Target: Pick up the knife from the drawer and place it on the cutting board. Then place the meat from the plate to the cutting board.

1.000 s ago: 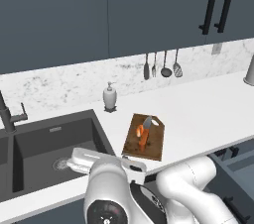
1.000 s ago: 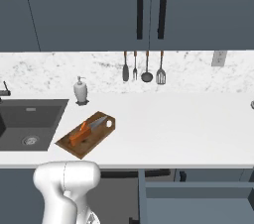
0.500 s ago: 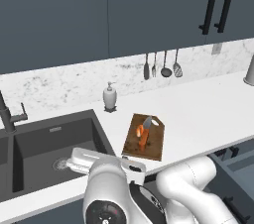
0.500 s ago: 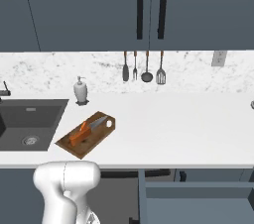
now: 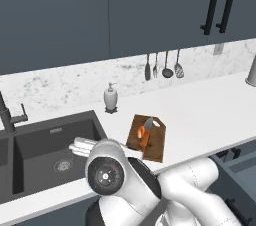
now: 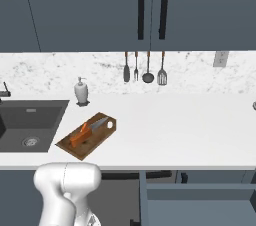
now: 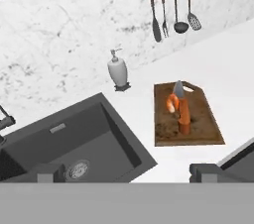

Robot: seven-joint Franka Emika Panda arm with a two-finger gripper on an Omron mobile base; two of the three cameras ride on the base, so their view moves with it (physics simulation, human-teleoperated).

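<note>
End effector (image 7: 127,172) fingertips gape wide, empty; knife (image 7: 182,110) on cutting board (image 7: 208,124), blade hard to discern.

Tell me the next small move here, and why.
Probably just hold the open gripper clear and grasp nothing. The knife already lies on the cutting board, and the small orange piece beside it looks like carrot, though it is too small to be sure.
</note>
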